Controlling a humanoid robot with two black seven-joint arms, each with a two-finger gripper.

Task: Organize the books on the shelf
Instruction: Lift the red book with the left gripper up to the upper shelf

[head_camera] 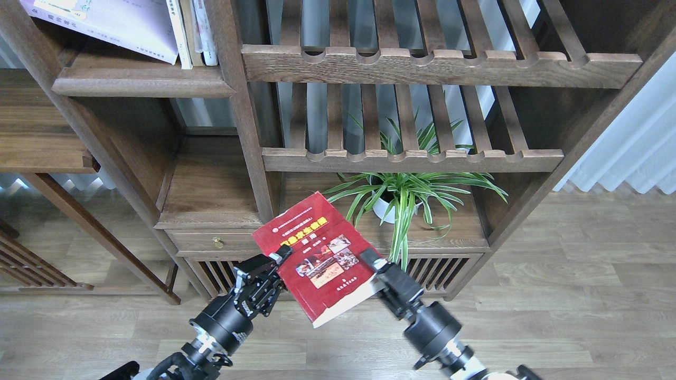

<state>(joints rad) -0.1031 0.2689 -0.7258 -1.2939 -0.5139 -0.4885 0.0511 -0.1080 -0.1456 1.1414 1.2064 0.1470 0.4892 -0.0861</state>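
The dark red book [317, 258] with a yellow title and photos lies nearly flat, cover up, in the air in front of the bookcase's low compartment. My left gripper [277, 259] grips its left edge and my right gripper [369, 262] is at its right edge, open wide. The solid dark-brown shelf [142, 82] is far above at the upper left. On it a pale lavender-white book [105, 24] leans against a few upright books [193, 31]. No yellow-green cover shows.
Two slatted racks with scalloped rails [412, 158] span the middle. A potted spider plant [406, 198] stands on the low board just behind the red book. A small drawer [214, 241] sits to the left, a white curtain [628, 148] to the right.
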